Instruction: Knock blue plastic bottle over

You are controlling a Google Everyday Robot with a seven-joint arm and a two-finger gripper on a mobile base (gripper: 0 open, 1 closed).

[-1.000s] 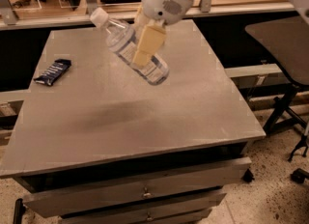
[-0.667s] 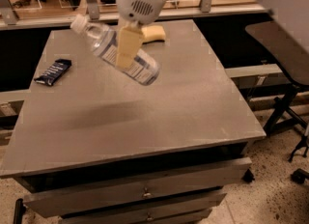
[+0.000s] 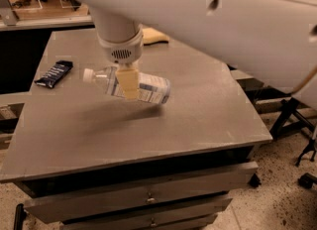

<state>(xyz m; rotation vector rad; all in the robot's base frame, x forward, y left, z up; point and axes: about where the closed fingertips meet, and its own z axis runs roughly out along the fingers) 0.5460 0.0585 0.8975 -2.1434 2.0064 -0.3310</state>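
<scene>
The gripper (image 3: pixel 130 91) hangs over the left-middle of the bench (image 3: pixel 208 110), under the wrist of the white arm (image 3: pixel 208 6) that crosses the whole top of the view. It is clamped on the blue plastic bottle (image 3: pixel 151 88): one cream finger lies across the front of the label, and the other is hidden behind the bottle. The bottle lies nearly level, white cap to the left and slightly higher, base to the right. It looks lifted clear of the bench, with a soft shadow on the surface below it.

A dark blue snack wrapper (image 3: pixel 53 73) lies flat near the bench's left edge, well apart from the bottle. A pale yellow object (image 3: pixel 154 36) sits near the far edge, partly hidden behind the wrist. Nothing lies under the bottle or close beside it.

The front and right parts of the bench are bare grey surface out to the edges. Below the front edge are drawers (image 3: pixel 148 197). Black stand legs (image 3: pixel 292 120) rest on the speckled floor (image 3: pixel 277 199) beyond the right edge.
</scene>
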